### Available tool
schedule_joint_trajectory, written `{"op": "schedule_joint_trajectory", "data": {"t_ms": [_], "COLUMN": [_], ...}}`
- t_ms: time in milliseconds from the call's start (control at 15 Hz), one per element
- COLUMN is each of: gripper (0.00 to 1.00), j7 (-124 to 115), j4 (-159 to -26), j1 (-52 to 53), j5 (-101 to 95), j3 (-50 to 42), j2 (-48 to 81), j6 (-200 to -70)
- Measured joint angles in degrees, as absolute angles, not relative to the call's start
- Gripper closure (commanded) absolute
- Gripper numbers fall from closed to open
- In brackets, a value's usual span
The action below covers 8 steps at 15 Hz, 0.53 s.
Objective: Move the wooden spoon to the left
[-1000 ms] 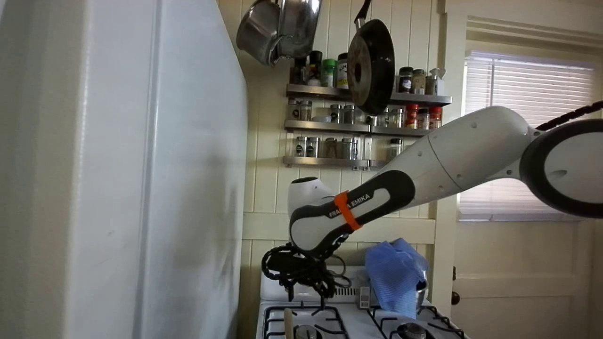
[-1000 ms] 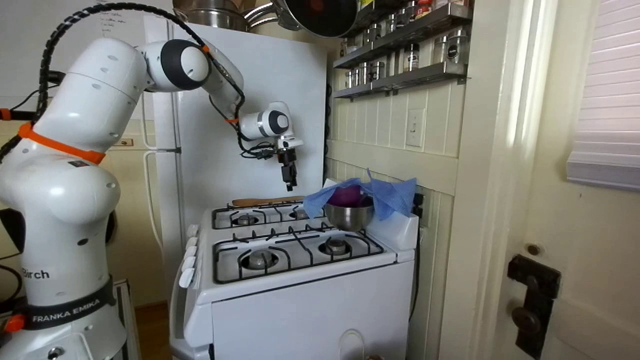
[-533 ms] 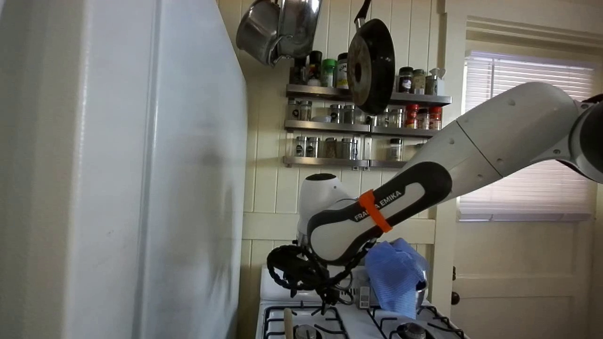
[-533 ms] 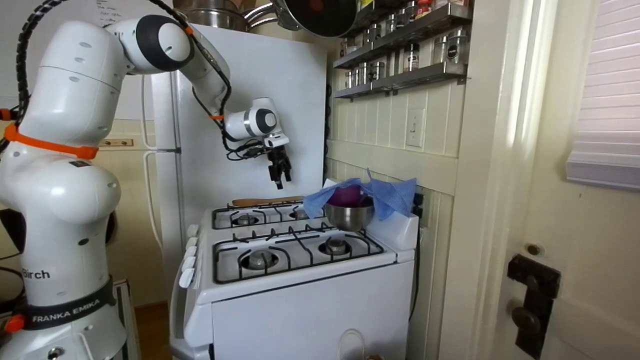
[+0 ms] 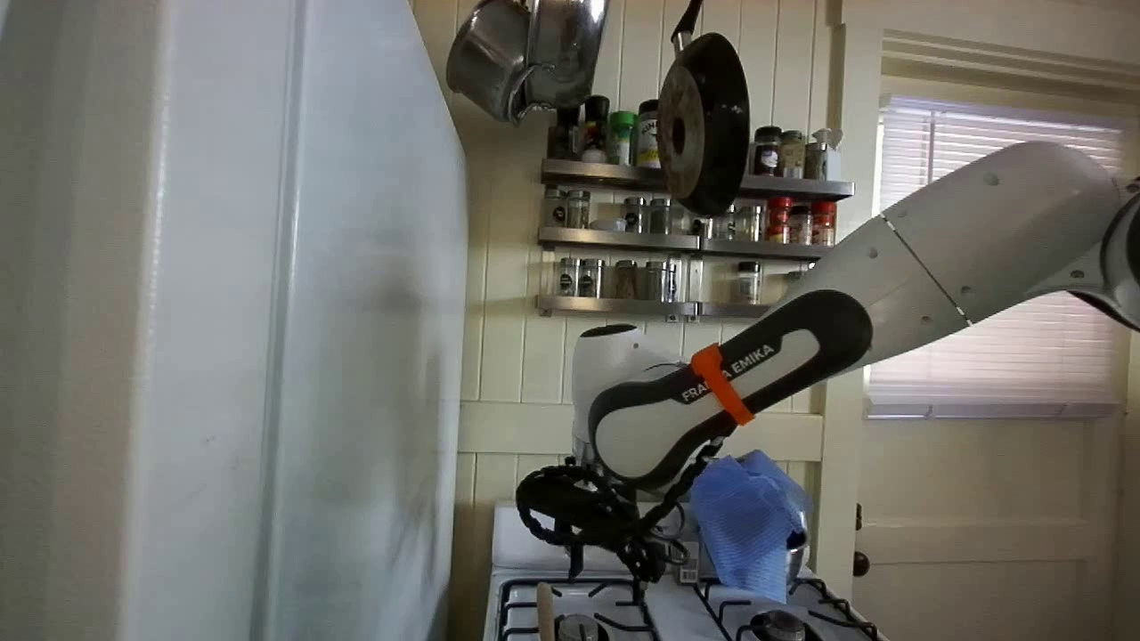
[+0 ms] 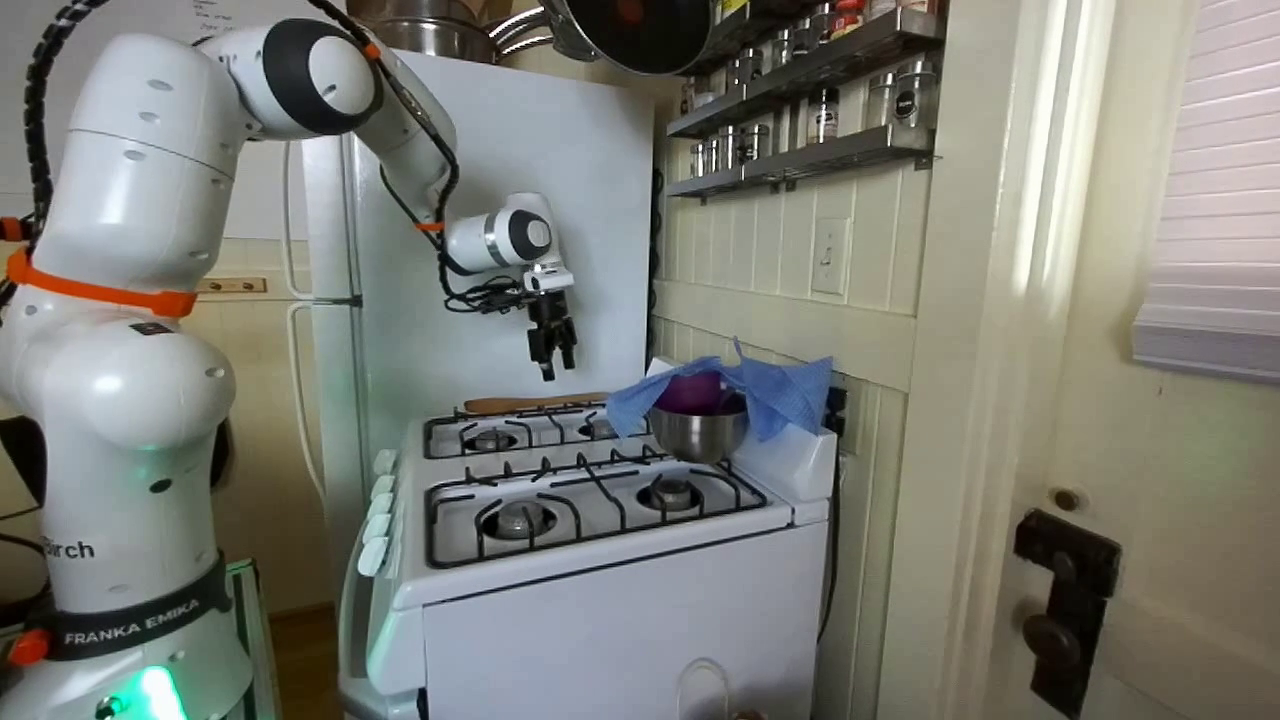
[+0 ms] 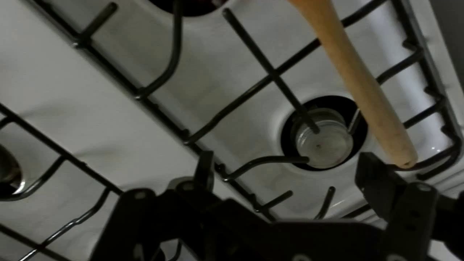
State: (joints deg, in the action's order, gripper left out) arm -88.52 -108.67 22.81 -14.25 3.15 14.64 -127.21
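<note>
The wooden spoon lies along the stove's back-left grate on the fridge side. It shows in both exterior views (image 5: 545, 612) (image 6: 535, 403), and its handle crosses the right of the wrist view (image 7: 357, 81). The spoon's bowl end is cut off in the wrist view. My gripper (image 7: 286, 169) is open and empty, its fingers wide apart. It hangs above the stove, apart from the spoon, and shows in both exterior views (image 5: 608, 579) (image 6: 558, 370). In the wrist view the handle end is just beyond the right fingertip.
The white stove (image 6: 620, 600) has black grates. A metal bowl (image 6: 700, 435) with a blue cloth (image 6: 790, 395) stands at its back. The tall white fridge (image 5: 365, 267) borders the spoon's side. A pan (image 5: 721, 125) hangs above, near the spice shelves (image 5: 623, 236).
My arm has moved back toward its base and away from the fridge, and the gripper has turned so both fingers show. The spoon has not moved. A green light now shows on the base.
</note>
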Motion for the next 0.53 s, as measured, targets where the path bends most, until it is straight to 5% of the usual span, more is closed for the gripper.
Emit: {"op": "schedule_joint_trajectory", "data": {"t_ms": [533], "gripper": [0.00], "j7": [-86.7], "j4": [-125.4], "j1": [19.1], "j5": [-12.4], "j3": [9.1], "j2": [-5.7], "j6": [-112.2]}}
